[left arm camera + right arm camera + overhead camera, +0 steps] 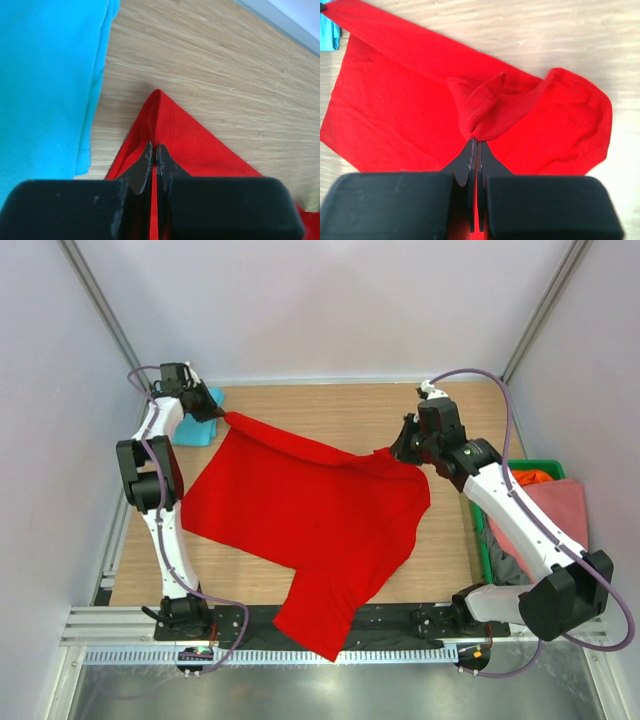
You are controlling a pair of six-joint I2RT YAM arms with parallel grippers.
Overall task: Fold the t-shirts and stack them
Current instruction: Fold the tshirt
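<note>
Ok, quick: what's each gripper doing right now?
Left gripper: closed, pinching a corner of the red t-shirt.
Right gripper: closed, pinching a bunched fold of the same shirt.

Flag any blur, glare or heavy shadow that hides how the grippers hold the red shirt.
Top external: even soft light, no glare, red t-shirt sharp. Left wrist: the left gripper is a dark, soft mass near the lens, yet its pinch on the cloth reads clearly. Right wrist: same dark foreground; the right gripper pinches a well-lit fold.
</note>
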